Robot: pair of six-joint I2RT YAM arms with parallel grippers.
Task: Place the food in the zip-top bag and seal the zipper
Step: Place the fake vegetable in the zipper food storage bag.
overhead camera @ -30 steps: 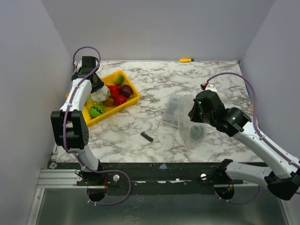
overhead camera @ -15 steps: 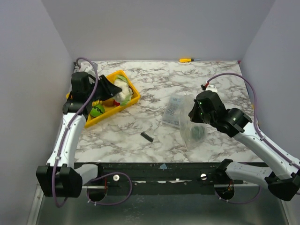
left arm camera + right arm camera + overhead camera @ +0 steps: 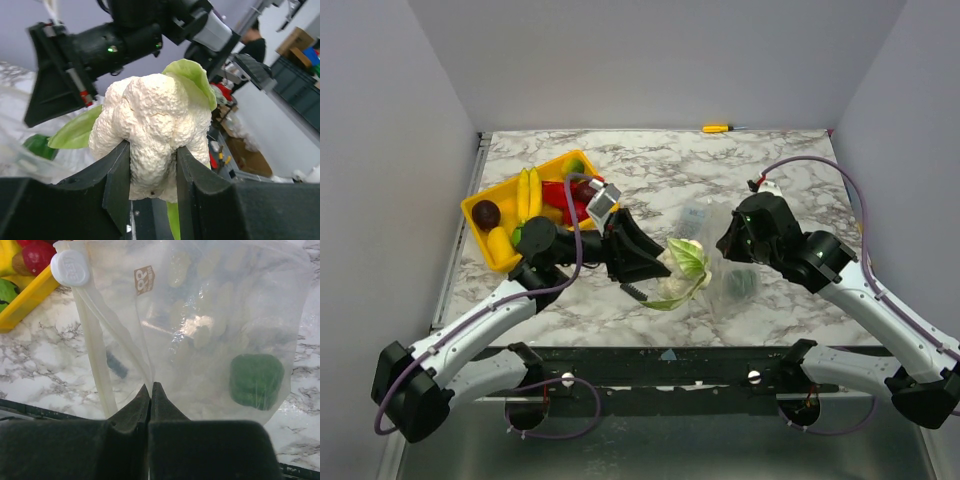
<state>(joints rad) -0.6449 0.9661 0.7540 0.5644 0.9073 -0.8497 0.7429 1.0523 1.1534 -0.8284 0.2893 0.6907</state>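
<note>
My left gripper (image 3: 655, 262) is shut on the white cauliflower (image 3: 678, 272) with green leaves, also large in the left wrist view (image 3: 152, 127), and holds it beside the mouth of the zip-top bag (image 3: 720, 270). My right gripper (image 3: 728, 245) is shut on the bag's upper edge and holds it up off the table; its jaws pinch the clear film (image 3: 200, 330). A green piece (image 3: 256, 380) lies inside the bag. The zipper (image 3: 95, 360) with its white slider (image 3: 70, 268) hangs loose at the left. Other food (image 3: 565, 195) lies in the yellow tray (image 3: 495, 255).
A small black spring-like piece (image 3: 633, 292) lies on the marble in front of the left gripper. A clear flat packet (image 3: 692, 222) lies behind the bag. A yellow-handled tool (image 3: 717, 128) lies at the far edge. Walls stand left, right and behind.
My left arm has swung from the yellow tray to the right with the cauliflower, up to the bag's mouth. The right gripper has kept hold of the bag, almost still.
</note>
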